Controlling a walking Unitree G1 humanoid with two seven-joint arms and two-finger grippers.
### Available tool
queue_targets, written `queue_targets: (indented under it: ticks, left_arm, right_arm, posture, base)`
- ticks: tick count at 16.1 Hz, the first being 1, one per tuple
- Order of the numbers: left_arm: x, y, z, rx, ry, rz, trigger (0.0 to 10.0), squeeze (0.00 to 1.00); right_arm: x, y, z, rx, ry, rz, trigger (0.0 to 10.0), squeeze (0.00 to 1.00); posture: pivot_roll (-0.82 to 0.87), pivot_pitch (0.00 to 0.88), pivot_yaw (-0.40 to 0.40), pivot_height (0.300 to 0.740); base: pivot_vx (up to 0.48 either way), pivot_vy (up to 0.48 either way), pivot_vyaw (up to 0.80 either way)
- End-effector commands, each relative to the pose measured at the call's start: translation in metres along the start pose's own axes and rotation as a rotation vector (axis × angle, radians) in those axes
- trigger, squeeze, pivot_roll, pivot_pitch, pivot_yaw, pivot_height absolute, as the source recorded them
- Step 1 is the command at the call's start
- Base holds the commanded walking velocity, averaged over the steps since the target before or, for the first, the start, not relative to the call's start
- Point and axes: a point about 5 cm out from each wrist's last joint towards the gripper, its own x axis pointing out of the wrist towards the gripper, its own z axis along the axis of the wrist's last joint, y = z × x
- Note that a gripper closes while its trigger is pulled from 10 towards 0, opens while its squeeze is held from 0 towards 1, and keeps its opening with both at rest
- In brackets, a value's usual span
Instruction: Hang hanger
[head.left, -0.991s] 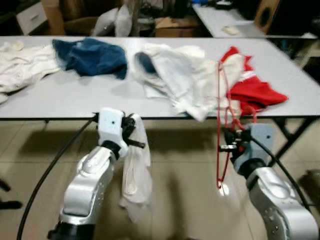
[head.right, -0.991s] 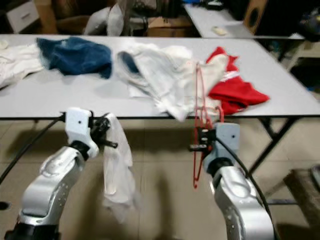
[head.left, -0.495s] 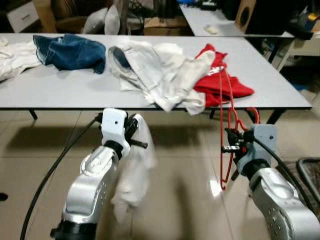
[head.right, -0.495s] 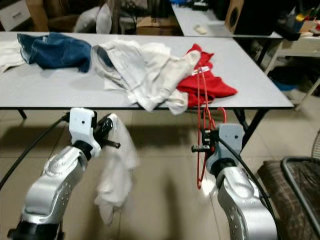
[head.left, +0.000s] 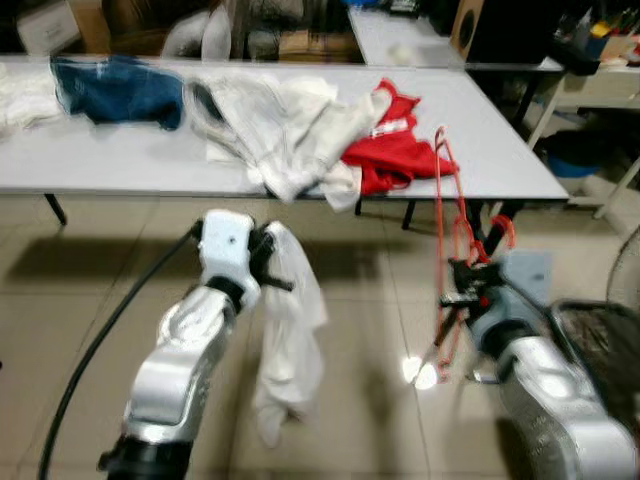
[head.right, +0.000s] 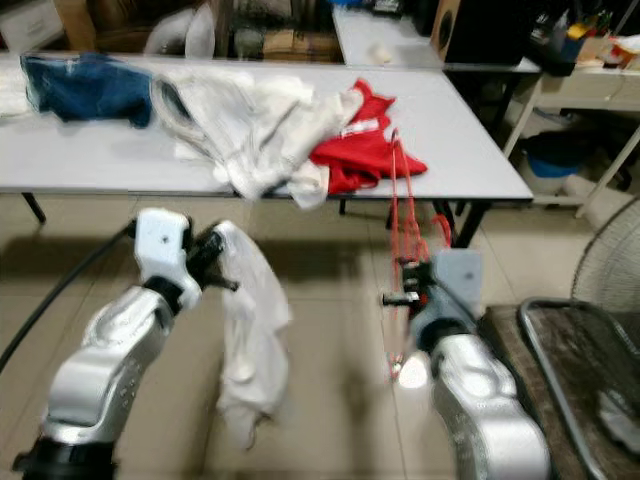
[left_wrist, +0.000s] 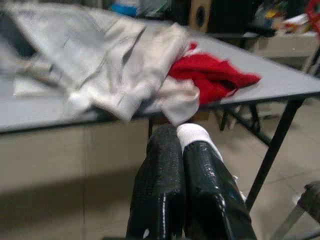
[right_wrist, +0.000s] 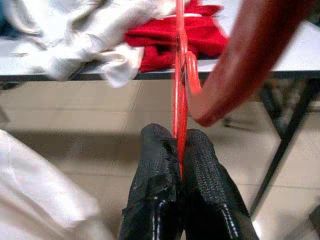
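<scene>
My right gripper (head.left: 458, 296) is shut on a red wire hanger (head.left: 441, 220), which stands upright in front of the table's near edge; in the right wrist view the hanger (right_wrist: 179, 85) runs up from between the black fingers (right_wrist: 156, 180). My left gripper (head.left: 277, 283) is shut on a white garment (head.left: 290, 350) that hangs down over the floor. In the left wrist view a bit of the white cloth (left_wrist: 194, 135) pokes out between the closed fingers (left_wrist: 162, 175).
A long grey table (head.left: 120, 165) carries a blue garment (head.left: 118, 90), a heap of white clothes (head.left: 270, 125) and a red garment (head.left: 395, 150). A dark chair (head.right: 575, 370) and a fan (head.right: 612, 270) stand at the right. Tiled floor lies below.
The camera has swung right and the picture is blurred, so the table has slid left. Both grippers keep their hold; the white garment swings a little.
</scene>
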Motion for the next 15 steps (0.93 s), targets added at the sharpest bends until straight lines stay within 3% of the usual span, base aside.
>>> queue_targets:
  ticks: [1,9,15]
  left_arm:
    - [0.0011,-0.002,0.0066,-0.013,-0.036,-0.001,10.0,0.0]
    - [0.0081,0.0003,0.0143,-0.032,-0.066,-0.01,10.0,0.0]
    - [0.0103,0.0005,0.0151,-0.049,-0.067,-0.01,10.0,0.0]
  right_arm:
    - [-0.001,-0.0042,0.0041,-0.009,-0.012,-0.013,10.0,0.0]
    - [0.0005,-0.0073,0.0057,-0.013,-0.009,-0.025,10.0,0.0]
    - [0.0021,-0.0058,0.0057,-0.042,-0.006,-0.021,10.0,0.0]
  posture:
    - [0.02,0.02,0.007,0.74]
    - [0.02,0.018,0.004,0.74]
    - [0.02,0.02,0.0,0.74]
  base:
    - [0.0,0.0,0.0]
    - [0.0,0.0,-0.8]
    - [0.126,0.0,0.0]
